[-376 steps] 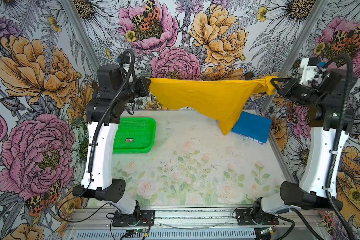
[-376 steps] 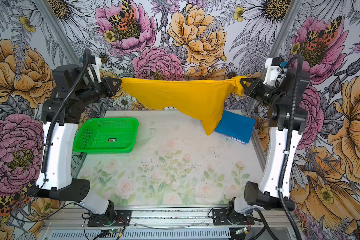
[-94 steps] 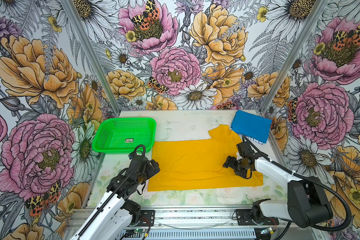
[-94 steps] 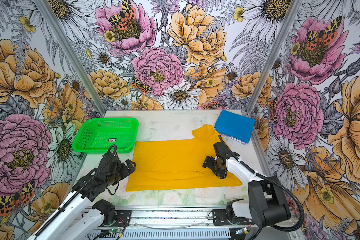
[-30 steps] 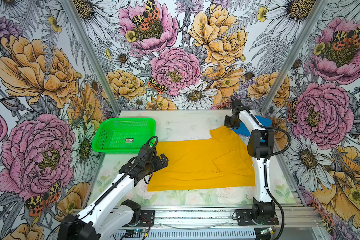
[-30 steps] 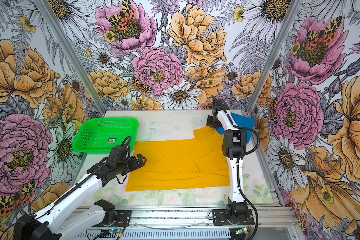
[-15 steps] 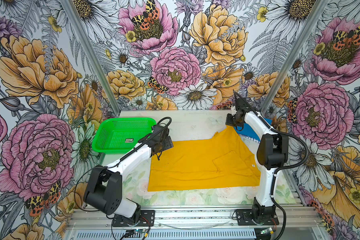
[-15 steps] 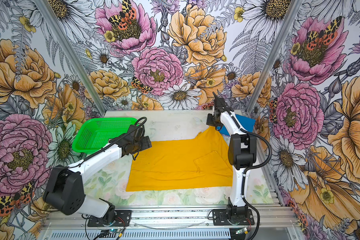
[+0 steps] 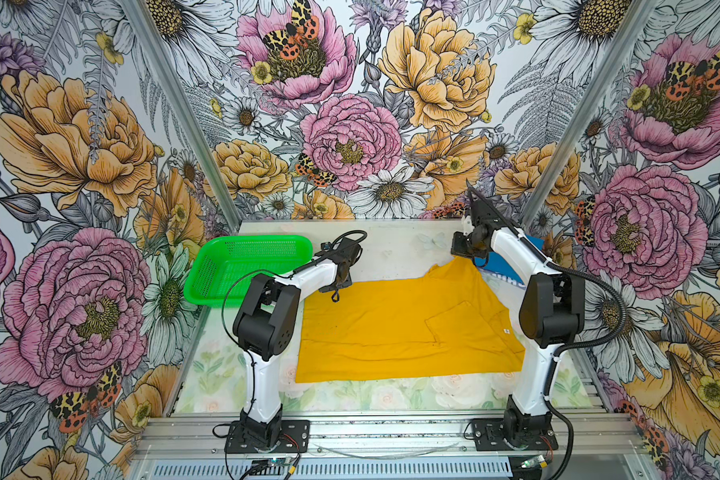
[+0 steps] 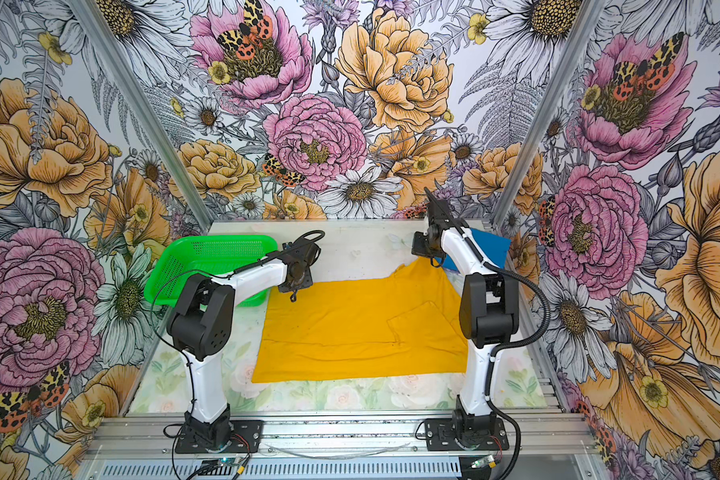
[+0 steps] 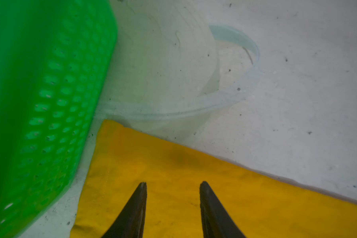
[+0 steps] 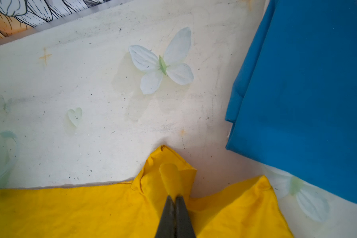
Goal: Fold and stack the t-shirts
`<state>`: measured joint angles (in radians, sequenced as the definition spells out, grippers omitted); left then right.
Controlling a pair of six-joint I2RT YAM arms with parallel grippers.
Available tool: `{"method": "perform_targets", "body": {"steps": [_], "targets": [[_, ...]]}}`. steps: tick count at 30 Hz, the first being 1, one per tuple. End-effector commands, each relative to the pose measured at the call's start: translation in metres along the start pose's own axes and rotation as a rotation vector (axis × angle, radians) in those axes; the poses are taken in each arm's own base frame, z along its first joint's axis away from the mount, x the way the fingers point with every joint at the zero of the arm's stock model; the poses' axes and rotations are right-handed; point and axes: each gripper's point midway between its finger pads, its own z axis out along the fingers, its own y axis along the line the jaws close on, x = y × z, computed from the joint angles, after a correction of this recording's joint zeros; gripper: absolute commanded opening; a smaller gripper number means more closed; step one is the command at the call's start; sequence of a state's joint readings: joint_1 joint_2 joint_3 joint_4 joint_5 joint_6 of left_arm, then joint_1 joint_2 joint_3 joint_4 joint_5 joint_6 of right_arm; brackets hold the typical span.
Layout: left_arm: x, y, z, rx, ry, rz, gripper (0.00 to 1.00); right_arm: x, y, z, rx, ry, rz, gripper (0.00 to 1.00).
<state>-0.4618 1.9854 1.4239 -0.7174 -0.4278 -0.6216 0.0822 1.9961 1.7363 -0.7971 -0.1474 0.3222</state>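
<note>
The mustard-yellow t-shirt [image 9: 404,328] [image 10: 362,328] lies spread flat across the middle of the table in both top views. My left gripper [image 11: 173,183] is open, its two fingers apart over the shirt's far left corner, close beside the basket; nothing sits between them. In both top views it [image 9: 336,291] [image 10: 294,293] points down at that corner. My right gripper [image 12: 175,196] is shut on a bunched fold of the yellow shirt at its far right corner [image 9: 468,255]. The blue t-shirt [image 12: 307,92] [image 10: 489,245] lies folded at the back right, just beyond that corner.
A green perforated basket [image 9: 246,266] [image 10: 208,259] [image 11: 39,103] stands at the back left, its wall almost touching the yellow shirt's corner. Floral walls close in the back and both sides. Bare table [image 9: 395,253] shows between basket and blue shirt.
My left arm has swung from the front left to the shirt's far left corner, and its jaws have opened. The right gripper keeps its grip on the far right corner.
</note>
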Motion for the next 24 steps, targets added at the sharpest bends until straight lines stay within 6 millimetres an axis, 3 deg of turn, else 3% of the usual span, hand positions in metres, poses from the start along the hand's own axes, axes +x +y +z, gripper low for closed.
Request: {"method": "perform_targets", "body": {"steps": [1,4,7,12,17,24], "targets": [[-0.007,0.006,-0.031,0.002,-0.054,-0.006,0.45,-0.009,0.013,-0.018,-0.04,-0.053,-0.021,0.0],[0.01,0.014,-0.064,0.085,-0.044,-0.021,0.48,-0.008,0.014,-0.017,-0.044,-0.05,-0.021,0.0],[0.041,0.037,-0.082,0.119,-0.017,-0.078,0.5,-0.009,0.015,-0.019,-0.049,-0.052,-0.022,0.0],[0.078,0.084,-0.097,0.133,-0.013,-0.242,0.79,-0.01,0.018,-0.022,-0.064,-0.056,-0.026,0.0],[0.086,0.132,-0.096,0.115,-0.033,-0.457,0.91,-0.009,0.02,-0.023,-0.073,-0.053,-0.03,0.0],[0.073,0.206,-0.079,-0.023,-0.062,-0.725,0.91,-0.008,0.022,-0.023,-0.082,-0.05,-0.031,0.0]]}}
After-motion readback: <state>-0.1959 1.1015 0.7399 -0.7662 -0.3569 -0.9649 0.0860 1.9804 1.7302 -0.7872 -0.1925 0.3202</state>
